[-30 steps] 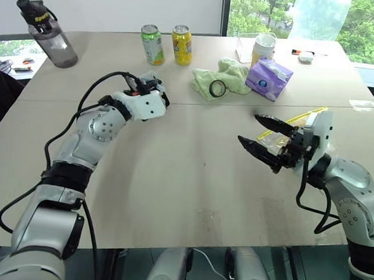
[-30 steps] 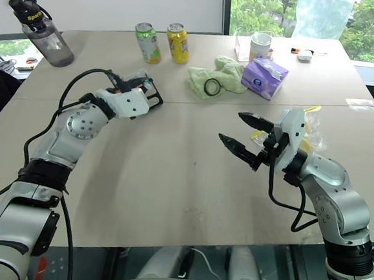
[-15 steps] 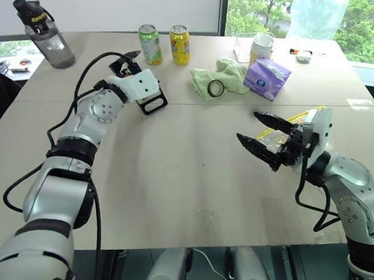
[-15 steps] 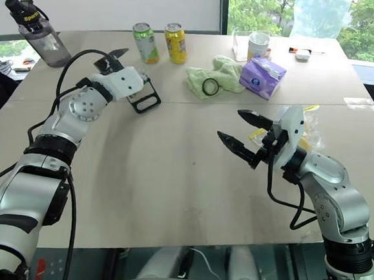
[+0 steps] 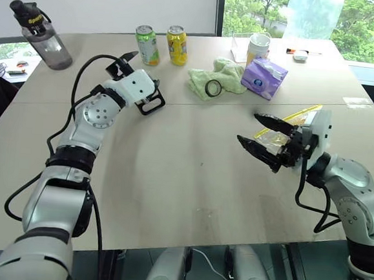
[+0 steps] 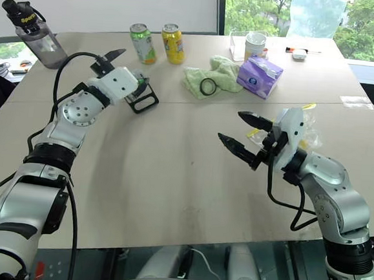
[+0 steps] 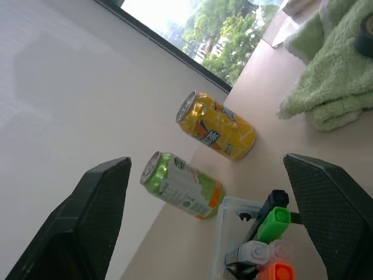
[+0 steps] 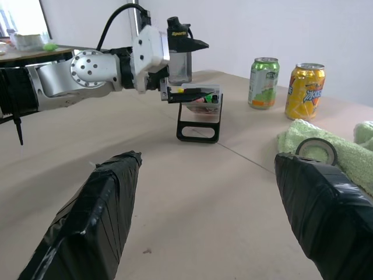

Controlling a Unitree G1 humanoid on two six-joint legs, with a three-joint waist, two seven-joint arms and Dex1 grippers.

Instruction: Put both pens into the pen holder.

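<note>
The left gripper (image 6: 118,62) is seen with its two black fingers spread wide and nothing between them; it is raised just above the pen holder (image 6: 141,92), and whether its underside touches the holder cannot be told. The right gripper (image 5: 262,134) is likewise held wide apart and empty, above the bare worktop (image 5: 190,179) toward its right edge, with its fingers pointed toward the left side.

The pen holder is found on the left half of the worktop, nearer the far edge than the near one, just in front of the green can (image 5: 144,44) and the yellow can (image 5: 176,44). It is a small clear box tilted back on a black loop-shaped foot, which is turned toward the middle of the worktop. In the left wrist view, green, orange, white and black ends are seen packed in its open mouth (image 7: 256,236). Which of these ends belong to the pens cannot be told.
</note>
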